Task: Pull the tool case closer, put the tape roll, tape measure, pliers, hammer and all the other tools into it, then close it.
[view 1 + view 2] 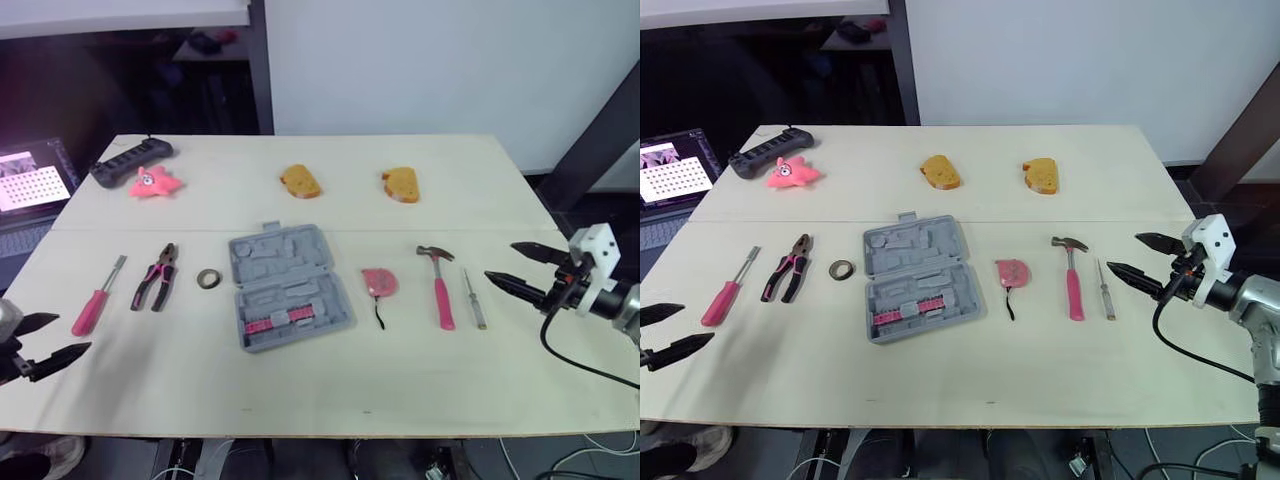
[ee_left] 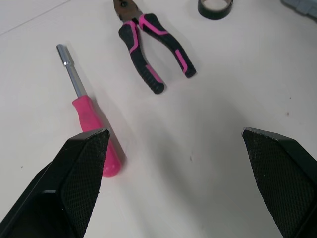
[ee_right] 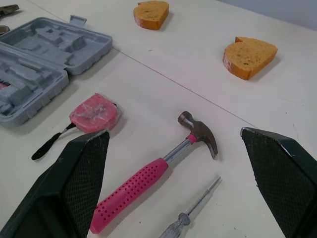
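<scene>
A grey tool case (image 1: 287,284) lies open in the middle of the table, with a pink bit strip in its near half. To its left lie a black tape roll (image 1: 208,278), pink-handled pliers (image 1: 157,276) and a pink screwdriver (image 1: 97,297). On its right sit a pink tape measure (image 1: 379,282), a pink-handled hammer (image 1: 439,284) and a thin clear screwdriver (image 1: 474,297). My left gripper (image 1: 48,341) hovers open at the table's near left edge, just short of the pink screwdriver (image 2: 90,117). My right gripper (image 1: 520,268) is open at the right edge, beside the thin screwdriver (image 3: 190,212).
Two pieces of toast (image 1: 300,181) (image 1: 401,184) lie toward the far side of the table (image 1: 330,385). A pink star toy (image 1: 153,181) and a black game controller (image 1: 130,160) sit at the far left corner. A lit screen (image 1: 30,177) stands off the table's left edge.
</scene>
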Action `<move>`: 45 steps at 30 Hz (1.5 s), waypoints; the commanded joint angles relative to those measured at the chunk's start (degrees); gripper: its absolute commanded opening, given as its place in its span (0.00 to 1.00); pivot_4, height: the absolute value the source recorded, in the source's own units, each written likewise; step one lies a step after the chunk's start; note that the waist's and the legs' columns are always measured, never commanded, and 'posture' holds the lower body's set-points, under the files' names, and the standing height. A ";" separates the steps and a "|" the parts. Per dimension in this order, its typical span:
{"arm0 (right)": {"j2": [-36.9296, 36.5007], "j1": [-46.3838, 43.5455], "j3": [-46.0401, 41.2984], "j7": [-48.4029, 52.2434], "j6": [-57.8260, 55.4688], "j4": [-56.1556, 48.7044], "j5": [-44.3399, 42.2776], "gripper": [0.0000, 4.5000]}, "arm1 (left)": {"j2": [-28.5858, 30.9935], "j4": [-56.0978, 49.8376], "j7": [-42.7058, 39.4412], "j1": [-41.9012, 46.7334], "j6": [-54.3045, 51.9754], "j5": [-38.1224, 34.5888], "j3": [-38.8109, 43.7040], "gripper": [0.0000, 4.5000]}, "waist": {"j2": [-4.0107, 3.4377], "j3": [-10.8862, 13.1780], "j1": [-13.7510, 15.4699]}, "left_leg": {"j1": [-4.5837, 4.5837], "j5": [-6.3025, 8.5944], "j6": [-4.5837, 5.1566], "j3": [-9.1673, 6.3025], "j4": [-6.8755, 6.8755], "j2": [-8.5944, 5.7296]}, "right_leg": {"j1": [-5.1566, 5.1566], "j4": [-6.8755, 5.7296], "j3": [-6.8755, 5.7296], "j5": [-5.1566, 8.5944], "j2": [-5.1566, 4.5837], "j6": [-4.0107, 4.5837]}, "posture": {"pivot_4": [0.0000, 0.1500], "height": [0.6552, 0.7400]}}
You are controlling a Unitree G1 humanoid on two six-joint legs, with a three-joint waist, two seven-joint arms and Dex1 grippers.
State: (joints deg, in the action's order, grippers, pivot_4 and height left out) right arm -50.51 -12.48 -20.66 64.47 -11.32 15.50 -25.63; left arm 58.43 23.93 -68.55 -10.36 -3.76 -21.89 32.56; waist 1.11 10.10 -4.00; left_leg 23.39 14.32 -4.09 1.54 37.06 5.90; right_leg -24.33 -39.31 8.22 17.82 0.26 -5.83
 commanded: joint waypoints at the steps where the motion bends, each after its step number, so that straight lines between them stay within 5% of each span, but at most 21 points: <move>1: -0.73 -0.70 -0.78 0.44 0.99 -0.35 -0.20 1.00 | 0.93 -1.16 -0.77 0.05 -0.40 -1.60 2.85 1.00 | 0.00 0.00 0.00 | 0.00 0.00 0.00 0.00 0.00 0.00 | 0.00 0.00 0.00 0.00 0.00 0.00 | 1.00 0.70; 16: -1.40 -2.78 3.37 0.50 -4.76 -4.89 0.41 1.00 | 0.54 -3.67 3.25 0.60 -1.16 0.32 1.59 1.00 | 0.00 0.00 -0.02 | 0.00 0.00 0.00 0.00 0.01 0.00 | 0.00 -0.01 0.00 -0.01 0.00 -0.02 | 1.00 0.70; 22: -0.02 -9.65 10.58 -1.65 -15.66 -13.98 0.07 1.00 | -1.86 -20.13 1.58 -5.35 -11.49 -6.89 4.41 1.00 | -0.01 0.00 -0.15 | 0.00 0.00 0.00 0.01 0.02 0.02 | -0.03 -0.07 0.02 -0.03 0.00 -0.05 | 1.00 0.70; 28: 3.01 -20.72 22.56 2.77 -14.97 -13.51 4.42 1.00 | -6.14 -30.54 6.93 -7.31 -11.28 -4.04 1.28 0.94 | 0.02 0.01 0.02 | 0.00 0.00 0.00 -0.01 0.04 0.02 | -0.04 -0.07 0.01 -0.01 0.00 -0.02 | 1.00 0.70; 30: 5.09 -25.39 26.24 4.15 -12.79 -10.02 6.96 0.88 | -7.87 -32.78 8.75 -6.67 -11.72 -3.98 -0.18 0.82 | 0.01 0.01 -0.02 | 0.01 0.00 0.00 0.01 0.06 0.01 | -0.03 -0.06 0.02 -0.01 0.00 -0.02 | 1.00 0.70; 32: 7.64 -29.80 29.82 5.74 -9.89 -5.72 9.78 0.72 | -9.53 -34.09 10.30 -6.12 -12.10 -3.26 -2.67 0.60 | 0.01 0.02 -0.02 | 0.02 0.00 0.00 0.01 0.06 0.01 | -0.04 -0.06 0.03 -0.02 0.00 -0.02 | 1.00 0.70; 37: 13.78 -37.23 38.31 8.09 0.77 6.40 18.75 0.16 | -12.84 -34.10 14.27 -2.23 -12.41 0.12 -10.63 0.02 | 0.02 0.02 0.04 | 0.01 0.00 0.00 0.01 0.05 0.01 | -0.04 -0.08 0.01 -0.09 0.01 -0.14 | 1.00 0.70; 38: 14.85 -38.53 39.81 7.47 4.05 10.16 21.30 0.02 | -13.26 -33.67 15.12 -0.66 -12.90 0.42 -11.81 0.00 | 0.03 0.01 0.08 | 0.03 0.00 0.00 0.00 0.05 0.01 | -0.05 -0.08 -0.01 -0.09 0.01 -0.14 | 1.00 0.70; 45: 22.62 -46.98 46.31 1.09 23.33 33.85 34.06 0.01 | -15.44 -24.43 18.08 9.70 -12.38 4.65 -19.52 0.00 | 0.02 0.01 -0.23 | 0.03 -0.01 -0.01 0.00 0.10 0.00 | -0.03 -0.10 0.00 -0.14 0.00 -0.17 | 1.00 0.70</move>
State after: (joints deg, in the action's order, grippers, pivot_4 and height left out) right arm -28.95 -56.67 25.47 67.45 7.52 46.52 6.02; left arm 43.37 -2.01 -50.66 -1.59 -16.94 -18.48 14.38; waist 1.13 10.12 -4.22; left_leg 23.41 14.31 -4.11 1.55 37.16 5.90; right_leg -24.36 -39.45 8.22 17.68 0.26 -6.01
